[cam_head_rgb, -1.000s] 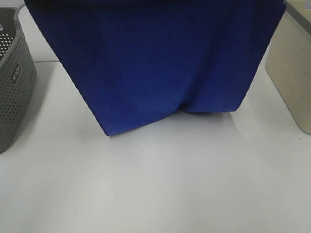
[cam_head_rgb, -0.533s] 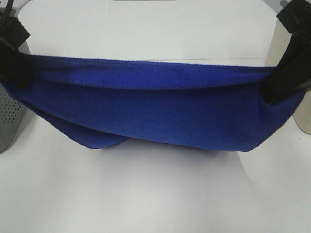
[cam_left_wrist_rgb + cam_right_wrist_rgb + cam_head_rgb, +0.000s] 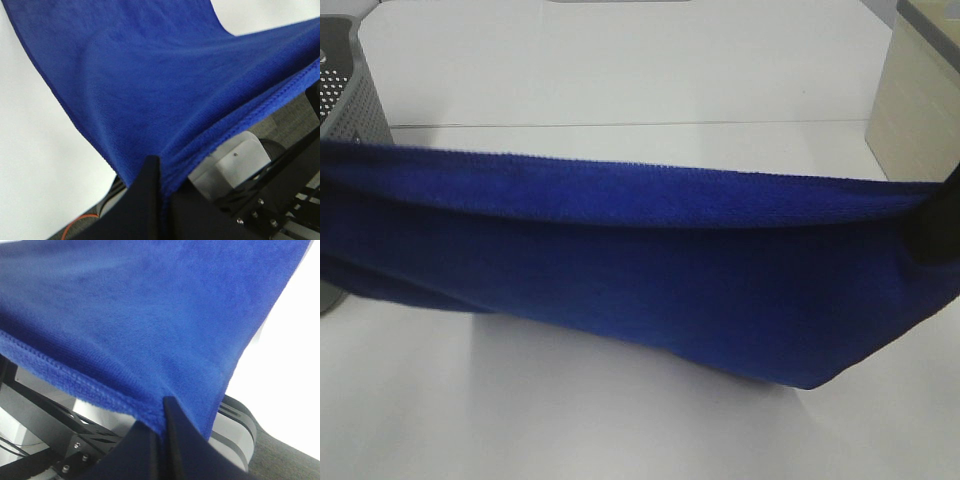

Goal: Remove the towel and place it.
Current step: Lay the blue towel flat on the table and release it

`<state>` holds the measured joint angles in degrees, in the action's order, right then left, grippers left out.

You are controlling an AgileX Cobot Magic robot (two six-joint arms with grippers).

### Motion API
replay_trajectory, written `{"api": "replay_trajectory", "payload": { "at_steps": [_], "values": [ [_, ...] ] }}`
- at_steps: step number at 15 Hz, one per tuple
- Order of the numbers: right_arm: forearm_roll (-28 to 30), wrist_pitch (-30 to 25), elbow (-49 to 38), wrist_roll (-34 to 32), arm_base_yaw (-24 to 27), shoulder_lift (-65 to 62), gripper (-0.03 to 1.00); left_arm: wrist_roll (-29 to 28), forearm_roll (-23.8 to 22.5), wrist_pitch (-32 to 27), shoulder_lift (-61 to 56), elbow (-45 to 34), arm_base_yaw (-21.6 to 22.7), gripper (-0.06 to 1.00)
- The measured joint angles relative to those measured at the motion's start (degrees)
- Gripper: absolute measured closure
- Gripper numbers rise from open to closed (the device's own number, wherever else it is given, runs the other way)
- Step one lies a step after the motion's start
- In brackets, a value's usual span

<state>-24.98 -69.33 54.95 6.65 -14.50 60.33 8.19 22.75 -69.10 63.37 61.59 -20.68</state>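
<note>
The royal-blue towel point(image 3: 650, 270) hangs stretched across the whole exterior high view, held up by its top corners above the white table. Its lower edge sags toward the table at the right. My left gripper point(image 3: 159, 172) is shut on one corner of the towel point(image 3: 140, 90); it lies off the left edge of the exterior high view. My right gripper point(image 3: 165, 412) is shut on the other corner of the towel point(image 3: 140, 315), and shows in the exterior high view as a dark shape point(image 3: 932, 225) at the right edge.
A grey perforated basket point(image 3: 345, 85) stands at the far left. A beige box point(image 3: 918, 100) stands at the far right. The white table point(image 3: 620, 70) runs behind and below the towel.
The towel's top edge has come down from above the view and toward the camera, now spanning edge to edge. Both grippers moved outward; the left one has left the exterior high view.
</note>
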Motion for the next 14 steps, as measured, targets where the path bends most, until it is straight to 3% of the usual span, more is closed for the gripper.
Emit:
{"api": "replay_trajectory", "payload": {
  "at_steps": [3,8,14],
  "values": [
    [1.09,-0.11,-2.64,-0.06,0.0,-0.06,0.95,0.0,3.9,0.11,0.0,-8.02,-1.55,0.94],
    [1.72,-0.17,-5.61,-0.17,0.0,-1.26,0.95,-0.06,2.69,0.11,0.52,-9.28,-4.98,0.94],
    [-1.43,-0.11,-14.27,-4.13,0.0,-1.26,0.95,-0.23,5.39,1.03,1.15,-19.37,-5.16,0.94]
  ]
}}
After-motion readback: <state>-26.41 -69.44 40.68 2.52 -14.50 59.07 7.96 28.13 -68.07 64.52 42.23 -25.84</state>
